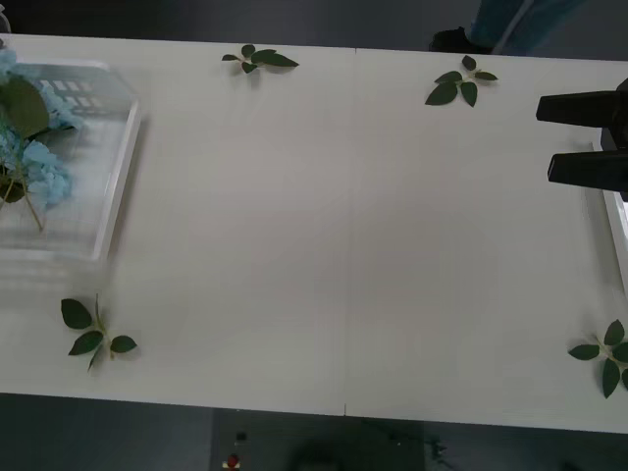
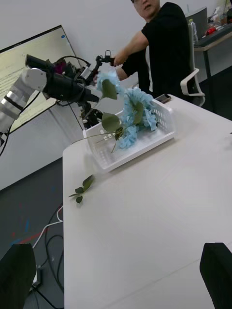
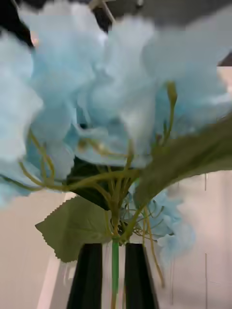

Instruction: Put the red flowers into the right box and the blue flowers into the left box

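The left box point(image 1: 123, 177) point(image 2: 140, 147) stands at the table's left end with blue flowers point(image 1: 39, 162) point(image 2: 137, 111) lying in it. My left gripper point(image 3: 115, 275) point(image 2: 94, 98) hovers above that box, shut on the thin green stem of another blue flower point(image 3: 111, 120) point(image 2: 108, 86). Its pale bloom and big leaf hang just in front of the fingers. My right gripper point(image 1: 543, 139) point(image 2: 116, 280) is open and holds nothing at the table's right end, next to the narrow strip of the right box point(image 1: 618, 231). The red flowers are out of view.
Loose green leaf sprigs lie on the white table: at the far middle point(image 1: 260, 59), at the far right point(image 1: 459, 83), at the near left point(image 1: 93, 334) point(image 2: 83, 188) and at the near right point(image 1: 606, 355). Bare tabletop point(image 1: 343, 245) spans the middle.
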Robot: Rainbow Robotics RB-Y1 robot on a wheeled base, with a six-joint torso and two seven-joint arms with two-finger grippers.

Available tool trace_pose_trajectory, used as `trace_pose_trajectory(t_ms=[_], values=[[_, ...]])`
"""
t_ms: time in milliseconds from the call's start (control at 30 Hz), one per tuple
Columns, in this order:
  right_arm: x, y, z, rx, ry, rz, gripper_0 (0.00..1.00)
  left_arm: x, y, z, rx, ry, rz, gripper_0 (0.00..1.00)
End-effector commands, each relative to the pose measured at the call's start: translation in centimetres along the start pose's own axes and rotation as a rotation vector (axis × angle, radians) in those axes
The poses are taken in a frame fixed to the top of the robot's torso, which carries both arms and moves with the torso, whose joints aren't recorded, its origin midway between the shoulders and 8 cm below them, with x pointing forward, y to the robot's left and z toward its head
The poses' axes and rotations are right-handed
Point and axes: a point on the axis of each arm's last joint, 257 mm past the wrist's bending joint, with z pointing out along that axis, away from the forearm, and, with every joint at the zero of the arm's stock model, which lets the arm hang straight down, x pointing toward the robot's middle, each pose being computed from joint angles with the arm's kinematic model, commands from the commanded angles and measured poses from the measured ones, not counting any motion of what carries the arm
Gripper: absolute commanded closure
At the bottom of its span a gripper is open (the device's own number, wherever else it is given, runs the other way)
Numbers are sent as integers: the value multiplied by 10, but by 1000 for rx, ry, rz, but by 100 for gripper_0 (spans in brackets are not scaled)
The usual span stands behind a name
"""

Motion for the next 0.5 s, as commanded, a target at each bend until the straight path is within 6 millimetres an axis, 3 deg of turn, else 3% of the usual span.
trace_pose_trajectory(t_ms=[33, 133, 267, 500], values=[[-8, 3, 0, -4, -3, -46, 0, -12, 6, 0, -5, -37, 38, 22], [-8, 3, 0, -4, -3, -46, 0, -14, -5, -4, 49, -47, 24, 6], [-8, 3, 0, -4, -3, -46, 0, -12, -34, -24, 186, -40, 4, 0], [-8, 3, 0, -4, -3, -46, 0, -24, -139, -87, 619, -111, 49, 0]])
